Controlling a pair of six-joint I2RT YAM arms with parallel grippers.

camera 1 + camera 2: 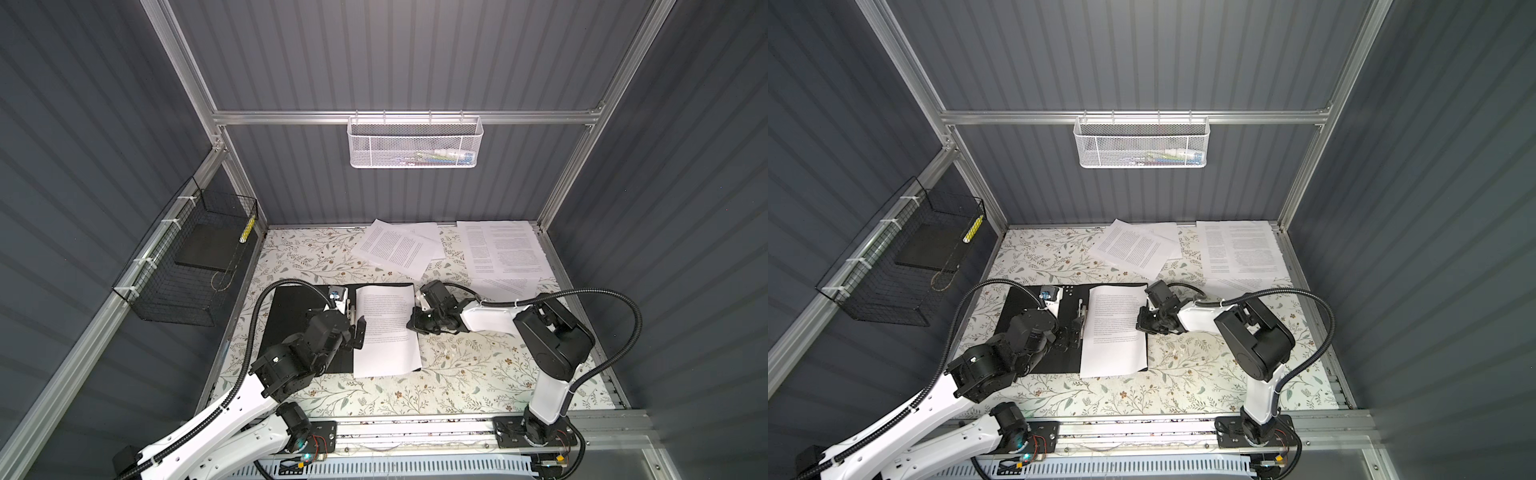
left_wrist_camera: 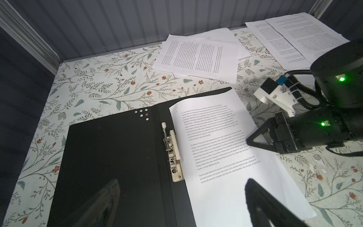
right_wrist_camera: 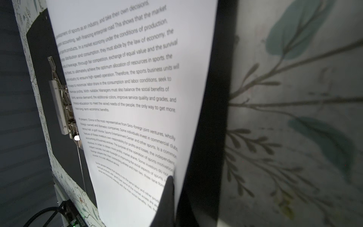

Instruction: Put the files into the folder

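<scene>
Your left hand (image 1: 356, 328) stands wide above the open folder (image 1: 286, 320). Your right hand (image 1: 412, 325) is closed at the edge of 1 sheet (image 1: 386, 345) inside. Both wrist views show a fingertip (image 3: 167, 196) against the paper. Other files (image 1: 399, 249) lie beyond it.

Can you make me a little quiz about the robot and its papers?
1. True or false: the left gripper is open.
2. What is the right gripper pinching? A a spoon; B a printed sheet; C nothing.
3. Fill the gap: the black folder lies ____ on the table.
Key: 1 true; 2 B; 3 open.
</scene>
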